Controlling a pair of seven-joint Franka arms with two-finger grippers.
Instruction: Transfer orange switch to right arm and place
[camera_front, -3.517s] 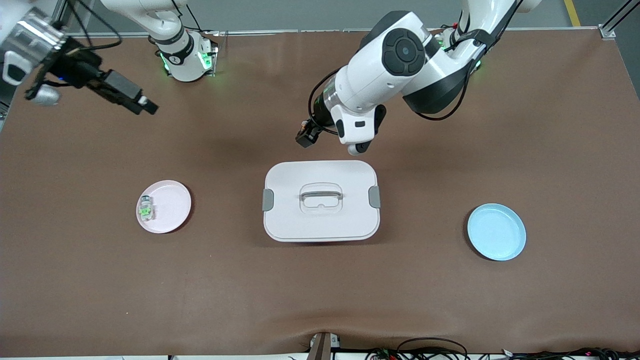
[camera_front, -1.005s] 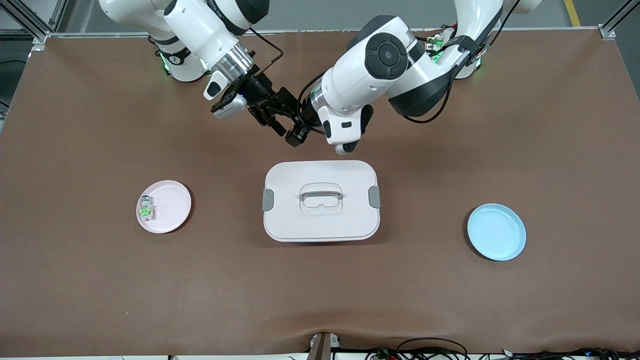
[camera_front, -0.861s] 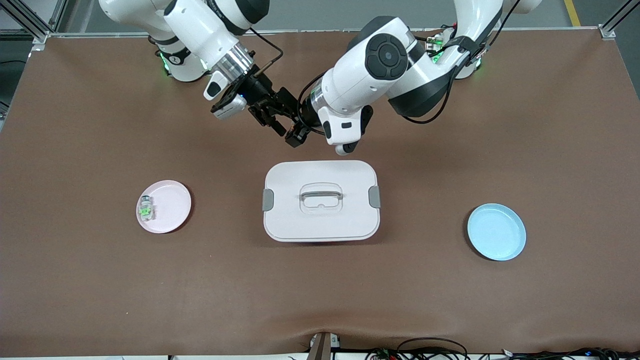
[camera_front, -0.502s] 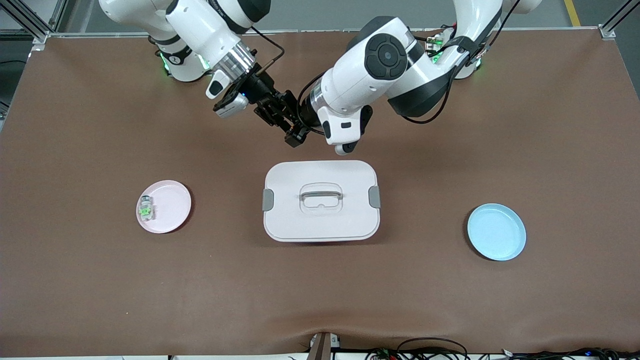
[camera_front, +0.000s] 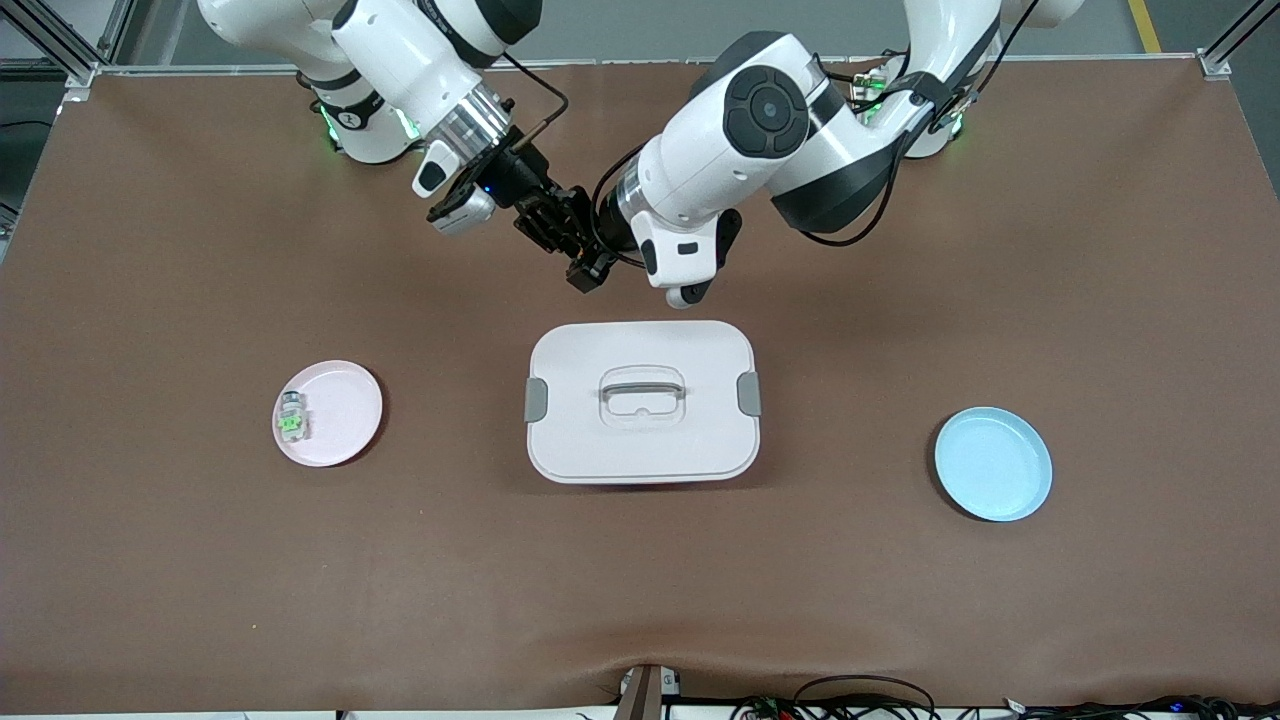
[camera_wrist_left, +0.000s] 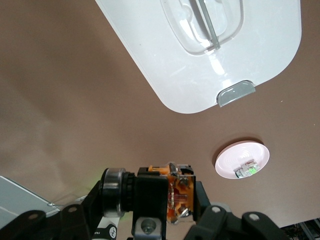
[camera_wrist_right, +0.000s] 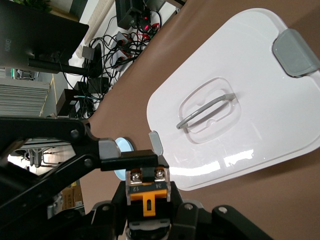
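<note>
Both grippers, left (camera_front: 580, 277) and right (camera_front: 568, 243), seem clamped on the switch (camera_wrist_right: 145, 192) above the desk (camera_front: 200, 560); open left jaws only once right's hold is firm.

Both arms are reaching in mid-air, left gripper (camera_front: 583, 277) and right gripper (camera_front: 572, 243) clamped, tips basically touching.

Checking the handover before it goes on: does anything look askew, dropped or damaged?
Nothing stands out. The orange switch sits gripped between left gripper and right gripper, above bare table. The lidded box lies square.
</note>
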